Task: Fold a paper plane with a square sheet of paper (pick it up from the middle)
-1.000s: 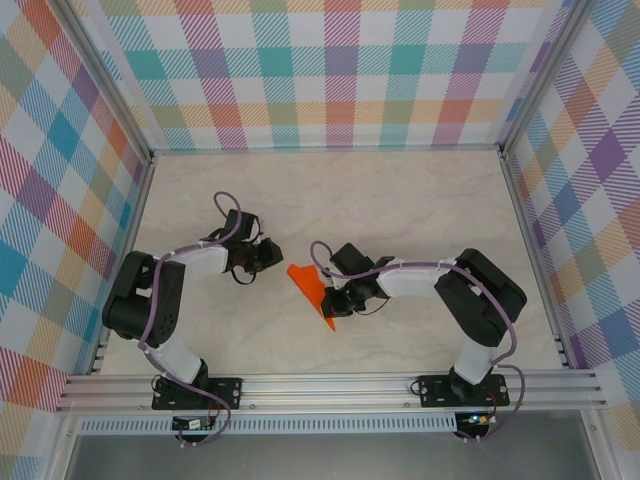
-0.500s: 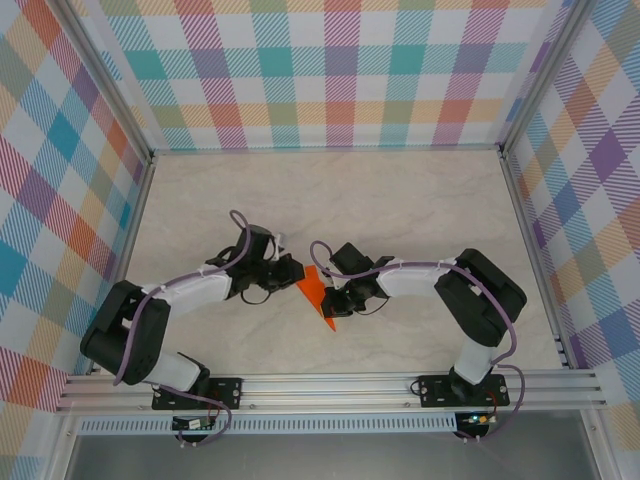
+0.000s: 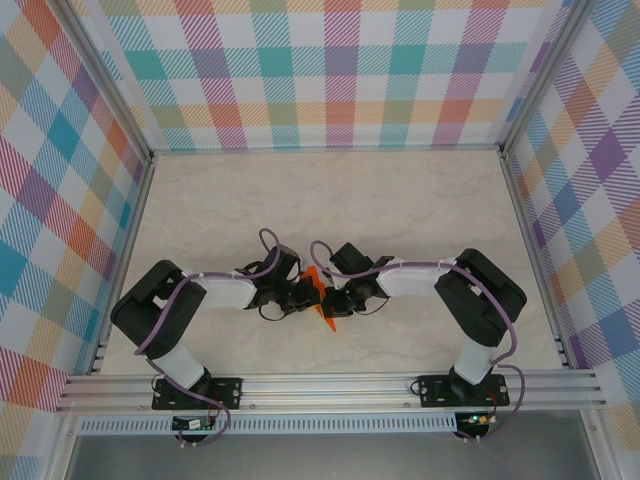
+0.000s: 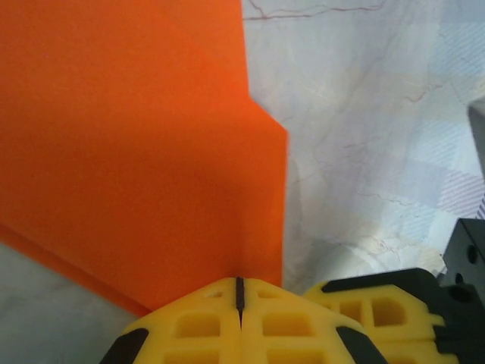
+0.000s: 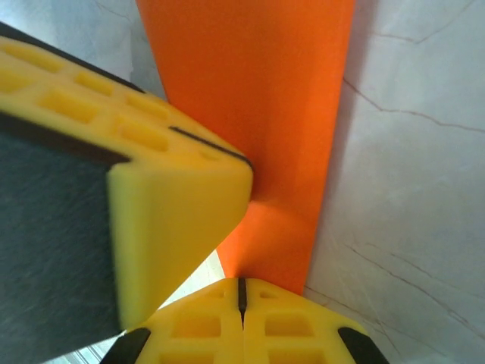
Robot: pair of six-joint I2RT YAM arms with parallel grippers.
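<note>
The left end effector (image 4: 239, 292) has closed and presses on the paper (image 4: 136, 152) from above, jaws pressed flat together with no paper between them; only the right arm holds the one sheet. The right end effector (image 5: 241, 292) is clamped on it, just beside the left one. The paper is already partly folded (the left wrist view shows a stepped edge and a second layer under it). It sits between the two end effectors at the middle of the worktop (image 4: 364, 152); whether it is lifted clear I cannot tell.

A second ago the left arm stood well apart, to the left of the paper, with its jaws not fully shut. It has since swung across and shut. The right grip has not altered. The orange wedge seen from above is smaller now, largely covered. With the right hold secured, I judge the next crease can be made.
</note>
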